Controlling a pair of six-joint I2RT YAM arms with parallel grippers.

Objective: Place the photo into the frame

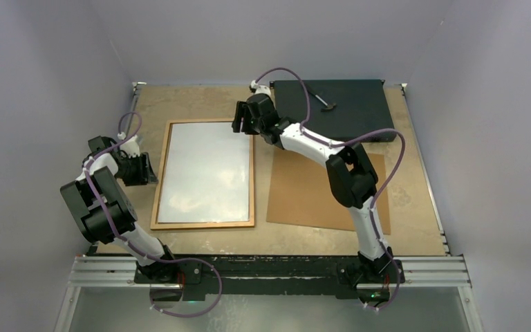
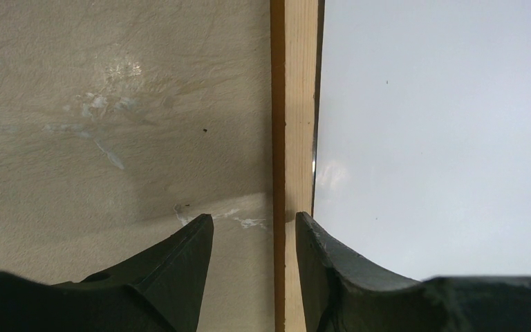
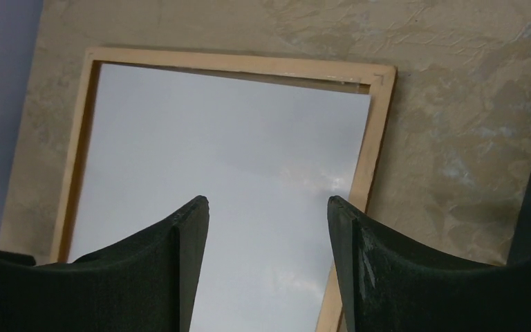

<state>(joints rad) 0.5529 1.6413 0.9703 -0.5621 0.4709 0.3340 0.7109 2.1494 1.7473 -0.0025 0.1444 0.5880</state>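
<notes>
The left gripper, jaws spread, is beside a rail of the thin orange-brown wooden frame; the right gripper, spread and empty, is hovering above the white-backed rectangular photo.

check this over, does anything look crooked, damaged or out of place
Nothing stands out. The photo lies white side up, flat inside the frame, with no crease or tear showing. The brown backing sheet lies flat on the table to the frame's right, apart from it and not yet fitted.
</notes>
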